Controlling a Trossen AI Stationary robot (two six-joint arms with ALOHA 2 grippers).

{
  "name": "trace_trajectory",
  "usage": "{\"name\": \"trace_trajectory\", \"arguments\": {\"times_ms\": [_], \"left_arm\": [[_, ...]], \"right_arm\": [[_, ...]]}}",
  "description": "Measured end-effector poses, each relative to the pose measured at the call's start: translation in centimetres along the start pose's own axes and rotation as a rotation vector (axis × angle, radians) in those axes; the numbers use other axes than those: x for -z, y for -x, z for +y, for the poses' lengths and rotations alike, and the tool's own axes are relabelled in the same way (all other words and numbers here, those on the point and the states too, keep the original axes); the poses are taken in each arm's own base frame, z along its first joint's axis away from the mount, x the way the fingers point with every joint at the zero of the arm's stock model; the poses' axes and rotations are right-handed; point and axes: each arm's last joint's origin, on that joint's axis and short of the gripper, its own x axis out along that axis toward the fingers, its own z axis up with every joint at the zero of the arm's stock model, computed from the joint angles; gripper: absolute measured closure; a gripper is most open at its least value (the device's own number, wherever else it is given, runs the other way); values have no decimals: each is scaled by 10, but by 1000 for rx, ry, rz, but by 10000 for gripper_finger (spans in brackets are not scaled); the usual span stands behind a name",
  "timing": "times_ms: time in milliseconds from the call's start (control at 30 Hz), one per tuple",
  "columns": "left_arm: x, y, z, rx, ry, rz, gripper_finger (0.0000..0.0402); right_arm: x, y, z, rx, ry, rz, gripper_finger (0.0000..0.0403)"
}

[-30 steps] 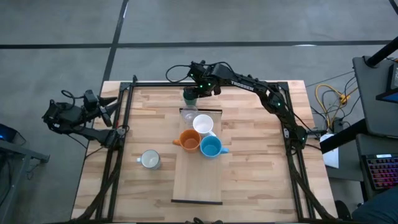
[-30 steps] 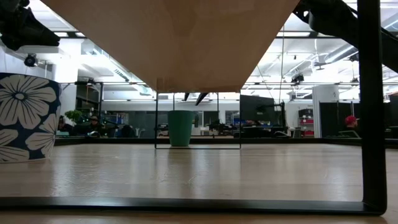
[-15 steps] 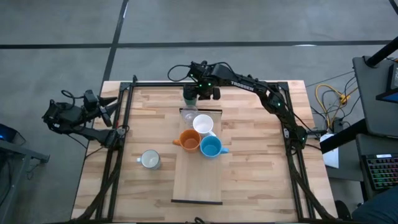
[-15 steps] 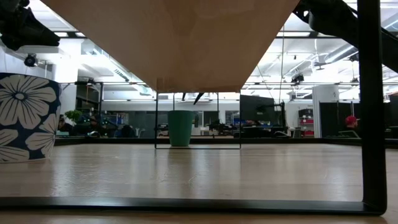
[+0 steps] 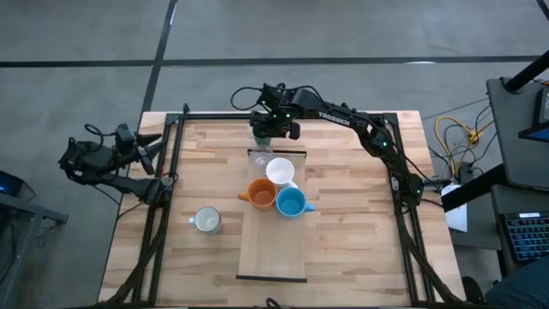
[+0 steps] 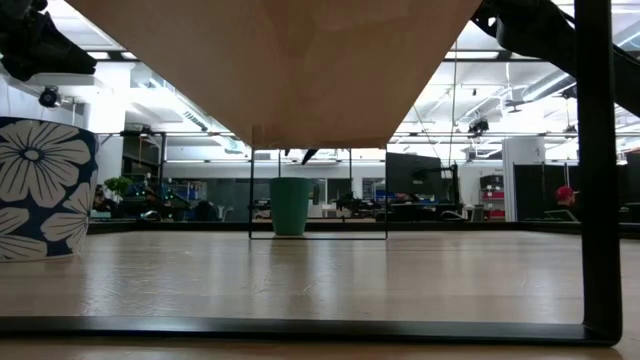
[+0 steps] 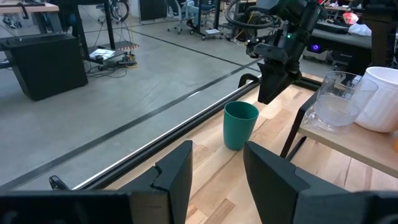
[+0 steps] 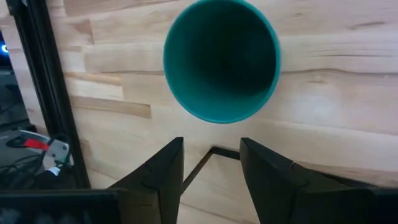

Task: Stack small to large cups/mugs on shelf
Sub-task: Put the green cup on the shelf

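I have the right gripper point(image 5: 273, 129) hanging open straight above the upright green cup point(image 5: 262, 136), which stands on the desk point(image 5: 360, 249) just off the shelf's point(image 5: 273, 249) far end, while the left gripper point(image 5: 151, 148) waits open.

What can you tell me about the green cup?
The green cup is a plain dark teal cup with no handle, slightly narrower at the bottom, smooth like plastic. It stands upright and empty on the wooden table, near the far edge, just beyond the end of the shelf where the glass sits. The right gripper hangs over it with fingers open, not touching it. Nothing but the table touches the cup.
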Motion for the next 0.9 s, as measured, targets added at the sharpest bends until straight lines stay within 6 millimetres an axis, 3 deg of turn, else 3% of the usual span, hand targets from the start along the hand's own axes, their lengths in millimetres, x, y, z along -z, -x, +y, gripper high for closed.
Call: {"name": "trace_trajectory", "arguments": {"times_ms": [367, 900], "left_arm": [[0, 0, 0, 0, 0, 0, 272], [0, 0, 0, 0, 0, 0, 272]], "right_arm": [[3, -16, -12, 69, -36, 5, 253], [-1, -21, -16, 79, -47, -34, 252]]}}
